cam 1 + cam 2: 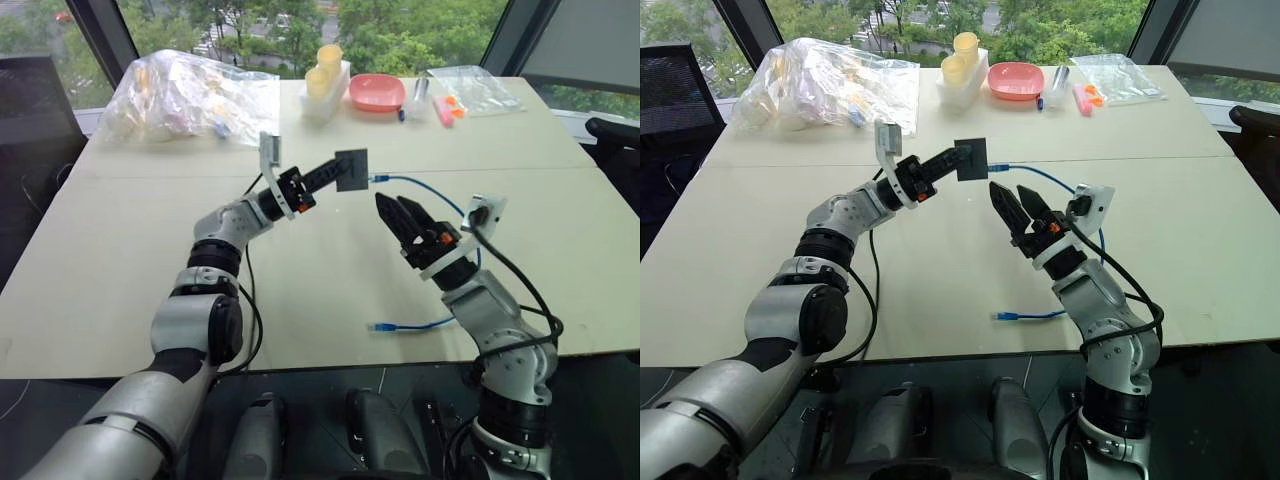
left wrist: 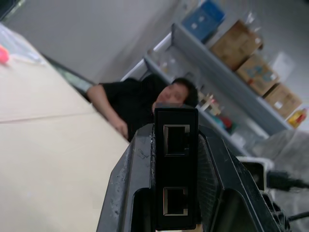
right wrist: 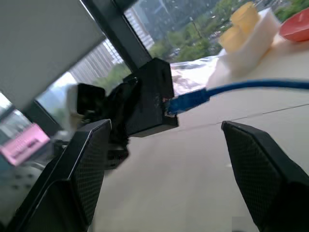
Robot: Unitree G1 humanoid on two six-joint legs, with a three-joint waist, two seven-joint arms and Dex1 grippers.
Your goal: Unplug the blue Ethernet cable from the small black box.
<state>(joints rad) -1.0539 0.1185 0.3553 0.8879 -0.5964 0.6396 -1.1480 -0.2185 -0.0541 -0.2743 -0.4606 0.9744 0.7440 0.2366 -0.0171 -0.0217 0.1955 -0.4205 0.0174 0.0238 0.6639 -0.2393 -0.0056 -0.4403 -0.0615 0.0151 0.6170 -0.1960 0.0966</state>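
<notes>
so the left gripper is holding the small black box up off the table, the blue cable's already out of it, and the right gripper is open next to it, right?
Not quite: the blue Ethernet cable is still plugged into the small black box, as the right wrist view shows. The rest holds: the left gripper holds the box above the table, and the right gripper is open beside it.

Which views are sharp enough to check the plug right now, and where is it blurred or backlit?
Left eye view: even daylight, the blue cable reads clearly at the black box. Right wrist view: the plug joint is a little soft, the near fingers sharp, the window behind bright. Left wrist view: the box's ports are crisp, the person and shelves behind are out of focus.
</notes>
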